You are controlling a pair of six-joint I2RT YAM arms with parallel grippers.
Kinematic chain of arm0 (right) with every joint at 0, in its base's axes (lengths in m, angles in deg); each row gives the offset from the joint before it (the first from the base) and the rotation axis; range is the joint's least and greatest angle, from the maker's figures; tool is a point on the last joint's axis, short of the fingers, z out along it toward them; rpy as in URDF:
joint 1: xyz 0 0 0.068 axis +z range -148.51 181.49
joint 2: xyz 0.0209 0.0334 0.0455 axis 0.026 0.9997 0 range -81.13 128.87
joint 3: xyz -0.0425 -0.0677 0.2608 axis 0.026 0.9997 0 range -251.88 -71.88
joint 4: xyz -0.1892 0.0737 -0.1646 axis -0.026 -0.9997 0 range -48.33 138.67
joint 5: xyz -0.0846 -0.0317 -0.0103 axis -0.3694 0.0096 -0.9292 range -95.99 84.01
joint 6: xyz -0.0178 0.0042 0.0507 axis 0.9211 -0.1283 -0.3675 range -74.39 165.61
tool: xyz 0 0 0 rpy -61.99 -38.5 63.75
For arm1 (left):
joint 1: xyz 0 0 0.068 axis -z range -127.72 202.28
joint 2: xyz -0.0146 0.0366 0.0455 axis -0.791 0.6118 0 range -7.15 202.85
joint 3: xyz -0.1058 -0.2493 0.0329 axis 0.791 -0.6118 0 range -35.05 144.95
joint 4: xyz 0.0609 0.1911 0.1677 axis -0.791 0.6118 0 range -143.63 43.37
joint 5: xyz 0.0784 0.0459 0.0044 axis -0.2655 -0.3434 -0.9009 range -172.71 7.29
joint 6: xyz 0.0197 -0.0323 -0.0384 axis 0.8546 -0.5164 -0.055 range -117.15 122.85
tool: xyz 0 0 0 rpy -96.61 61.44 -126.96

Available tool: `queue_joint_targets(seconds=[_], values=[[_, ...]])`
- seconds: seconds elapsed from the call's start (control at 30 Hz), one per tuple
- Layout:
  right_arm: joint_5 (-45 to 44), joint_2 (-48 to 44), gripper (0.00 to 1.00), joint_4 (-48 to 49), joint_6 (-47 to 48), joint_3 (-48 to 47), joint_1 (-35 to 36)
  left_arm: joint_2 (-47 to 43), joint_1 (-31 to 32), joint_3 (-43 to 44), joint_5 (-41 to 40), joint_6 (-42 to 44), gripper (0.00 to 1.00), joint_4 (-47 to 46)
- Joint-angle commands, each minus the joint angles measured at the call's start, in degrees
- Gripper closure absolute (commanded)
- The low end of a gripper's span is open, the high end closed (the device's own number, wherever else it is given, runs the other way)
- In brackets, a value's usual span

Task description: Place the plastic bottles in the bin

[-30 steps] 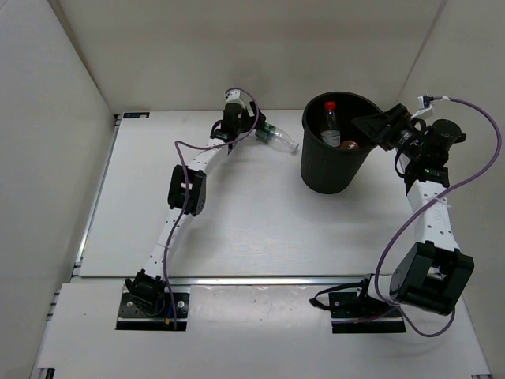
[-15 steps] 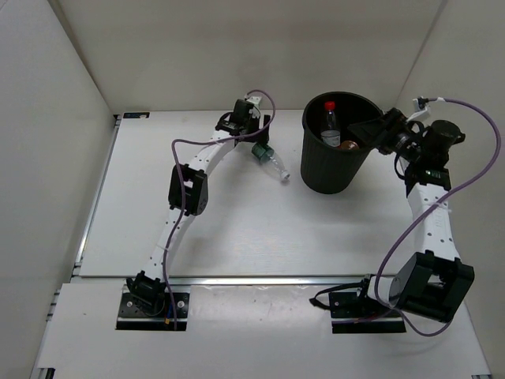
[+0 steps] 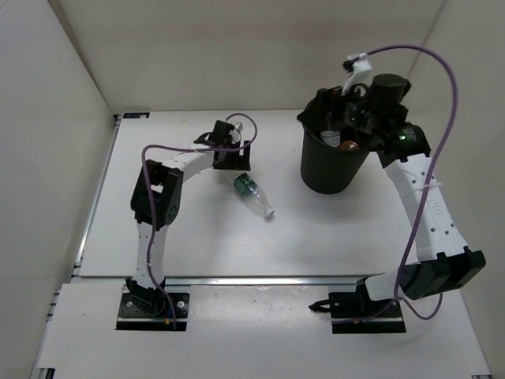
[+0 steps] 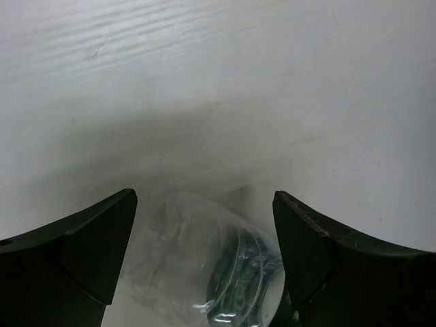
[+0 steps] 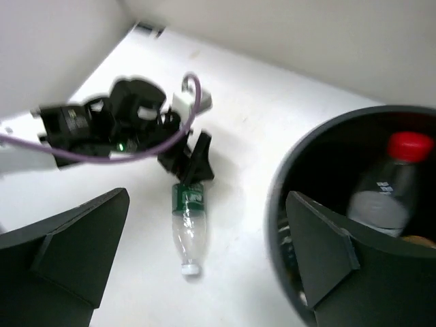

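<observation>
1. Top external view. The clear plastic bottle with a green label lies on its side on the white table, its white cap towards the near edge. It is out in the open, well apart from the large round black plastic bin. The left gripper sits just behind the bottle's base, and from here I cannot tell how its jaws stand. The right gripper hangs over the bin's far rim. A stubby orange bottle shows inside the bin. No writing can be read.

2. Left wrist view. The left gripper has its two black fingers spread apart, and they grip nothing. The crumpled base of the green-labelled bottle lies low between them on the table. The print on the green label is blurred and unreadable.

3. Right wrist view. The right gripper also has its fingers wide apart and empty. The bin's rim curves in at the right. Inside stands a clear bottle with a red cap, leaning on the wall. Its pale label bears small dark marks too blurred to read. The green-labelled bottle lies on the table, just in front of the left gripper.
</observation>
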Motion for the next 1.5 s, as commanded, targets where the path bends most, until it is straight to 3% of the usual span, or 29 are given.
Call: queue_joint_targets(seconds=[0.0, 0.1, 0.33, 0.43, 0.57, 0.73, 0.83, 0.9, 1.07, 1.17, 1.3, 1.47], values=[[-2.00, 1.38, 0.03, -6.00, 4.46, 2.23, 3.92, -11.25, -1.94, -10.19, 3.46, -4.82, 0.08, -12.37], [-3.30, -0.29, 0.03, -5.20, 4.89, 5.75, 7.44, -14.87, -2.65, -15.57, 2.59, -5.45, 0.01, -12.91], [0.38, -0.82, 0.02, -3.72, 11.30, 14.44, 16.30, -20.92, -1.16, -18.65, -5.14, -7.90, 0.01, -6.85], [-0.76, 2.50, 0.00, 0.23, 14.21, 19.46, 23.07, -26.72, -3.34, -22.34, -9.35, -13.16, 0.01, -6.76], [0.12, 10.93, 0.01, 8.58, 13.86, 22.02, 28.88, -36.12, -5.90, -24.46, -20.15, -19.15, 0.01, 0.26], [-5.50, 21.39, 0.01, 15.61, 16.32, 21.06, 38.37, -49.12, -11.60, -27.96, -26.85, -20.66, 0.01, 10.10], [-8.14, 26.85, 0.00, 18.71, 13.18, 18.96, 41.63, -58.01, -15.82, -31.84, -28.87, -20.39, 0.01, 13.44], [-5.34, 26.95, 0.01, 24.56, 10.10, 18.77, 42.87, -65.03, -17.24, -36.21, -30.63, -20.13, 0.02, 15.73], [-12.88, 26.42, 0.01, 31.62, 3.76, 19.13, 51.29, -76.39, -17.24, -40.98, -31.95, -21.01, 0.02, 24.07], [-18.41, 27.83, 0.00, 33.21, -0.27, 18.25, 54.99, -80.79, -17.68, -39.76, -33.88, -21.44, 0.01, 29.95], [-13.15, 36.77, 0.01, 31.12, -5.21, 8.61, 57.27, -84.57, -16.45, -32.31, -39.76, -22.68, 0.01, 38.92], [-18.24, 45.92, 0.01, 29.34, -8.27, -0.82, 60.63, -85.80, -15.84, -26.66, -46.54, -22.24, 0.01, 43.16]])
